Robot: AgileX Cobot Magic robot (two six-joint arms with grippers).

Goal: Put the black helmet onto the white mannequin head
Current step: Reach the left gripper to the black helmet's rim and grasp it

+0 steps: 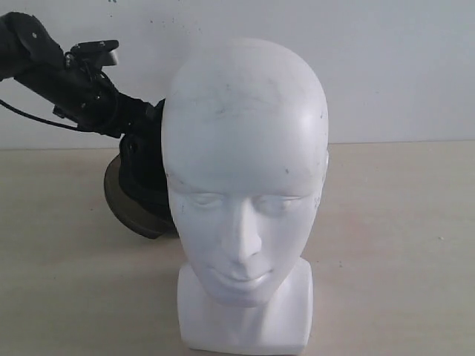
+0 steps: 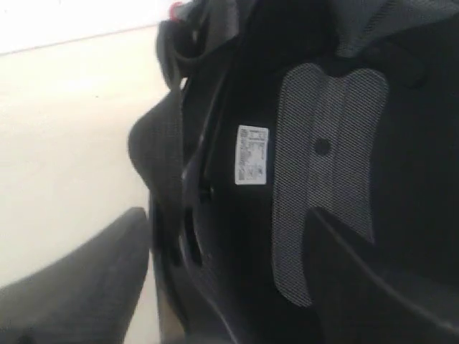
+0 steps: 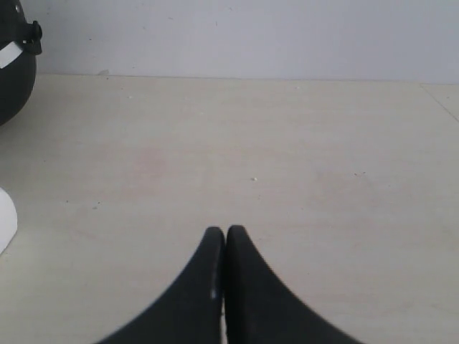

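The white mannequin head stands upright at the front middle of the table, facing the camera, with faint dark scuffs on its forehead. Behind it to the left, partly hidden by it, is the black helmet, tilted, with its brown-tinted visor low on the left. My left gripper is open around the helmet's rim, one finger outside the shell and the other inside against the mesh lining. My right gripper is shut and holds nothing, low over bare table; the exterior view does not show it.
The pale wooden table runs back to a white wall. In the right wrist view the helmet's shell and an edge of the mannequin's base show at one side.
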